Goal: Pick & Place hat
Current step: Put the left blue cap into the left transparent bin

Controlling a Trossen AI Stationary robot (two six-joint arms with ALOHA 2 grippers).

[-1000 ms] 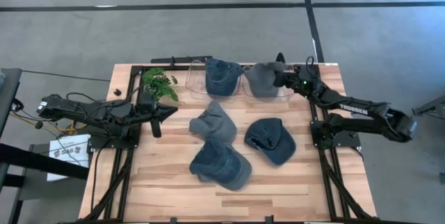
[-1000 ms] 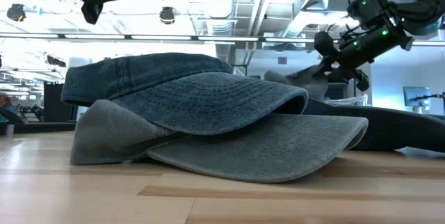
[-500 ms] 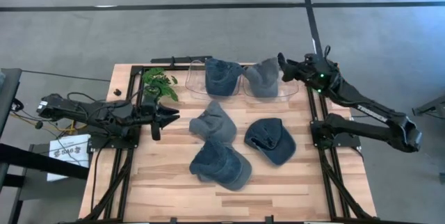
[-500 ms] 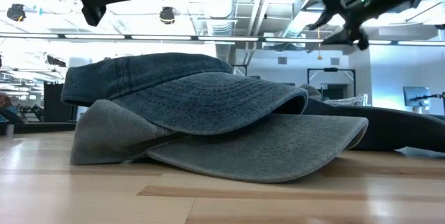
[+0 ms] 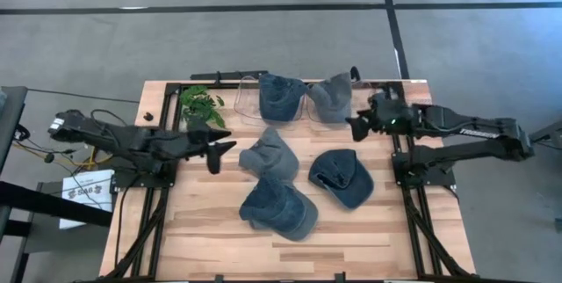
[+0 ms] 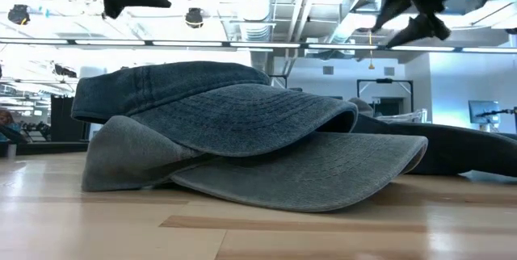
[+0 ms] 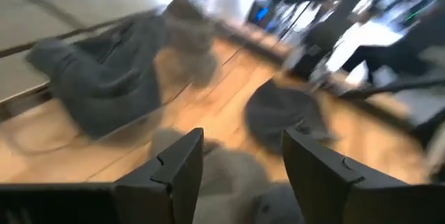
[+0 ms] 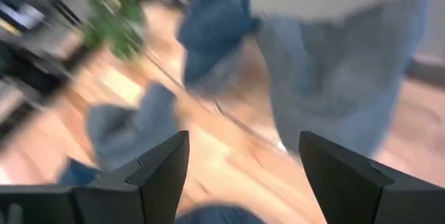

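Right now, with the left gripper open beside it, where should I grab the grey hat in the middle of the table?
Probably the raised crown of the grey hat, coming from above on its left side. The open left gripper is already beside it, and the crown stands bunched up, giving the fingers a fold to pinch.

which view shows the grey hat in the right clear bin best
The high view: the grey hat shows whole from above, lying in the right clear bin beside the blue hat. The right wrist view shows it large but blurred; the left wrist view blurs it; the low view hides it behind nearer hats.
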